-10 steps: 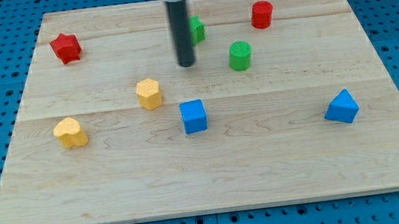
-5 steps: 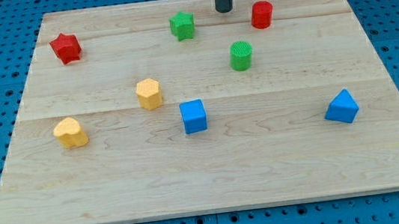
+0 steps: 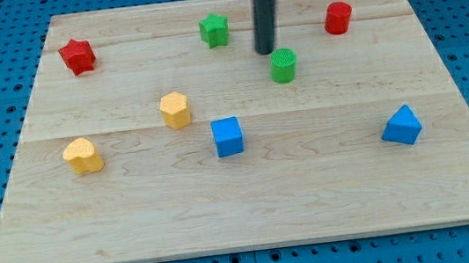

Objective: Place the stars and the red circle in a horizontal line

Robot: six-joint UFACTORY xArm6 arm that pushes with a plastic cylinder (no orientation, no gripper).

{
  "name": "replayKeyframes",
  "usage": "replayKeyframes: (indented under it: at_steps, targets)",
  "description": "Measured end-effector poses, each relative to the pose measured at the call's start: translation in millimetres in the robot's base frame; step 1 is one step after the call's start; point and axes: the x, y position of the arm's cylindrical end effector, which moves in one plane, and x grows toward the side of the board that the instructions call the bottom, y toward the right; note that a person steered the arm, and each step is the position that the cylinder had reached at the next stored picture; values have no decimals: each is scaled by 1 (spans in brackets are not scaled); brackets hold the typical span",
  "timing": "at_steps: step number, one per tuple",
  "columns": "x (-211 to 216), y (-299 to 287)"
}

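A red star (image 3: 77,56) lies near the board's top left. A green star (image 3: 215,29) lies at the top middle. A red circle (image 3: 338,18) stands at the top right. The three sit at about the same height in the view. My tip (image 3: 265,51) is between the green star and the red circle, a little below their line, just up and left of a green circle (image 3: 283,65).
A yellow hexagon (image 3: 175,110) and a yellow heart (image 3: 83,155) lie at the left middle. A blue cube (image 3: 228,137) is at the centre, a blue triangular block (image 3: 402,125) at the right. The wooden board (image 3: 245,228) sits on a blue pegboard.
The red circle has shifted right, from about the green circle's upper right toward the board's right. My tip went up to the top edge, then came down beside the green circle.
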Motion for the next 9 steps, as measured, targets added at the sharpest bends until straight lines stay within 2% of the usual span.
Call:
replayKeyframes:
  at_steps: [1,2,3,4,5,6,7,9]
  targets:
    - [1,-92]
    - [27,-151]
    - [27,-213]
    - [-15,-262]
    - [-20,-250]
    - [-28,-212]
    - [11,-182]
    - [22,-171]
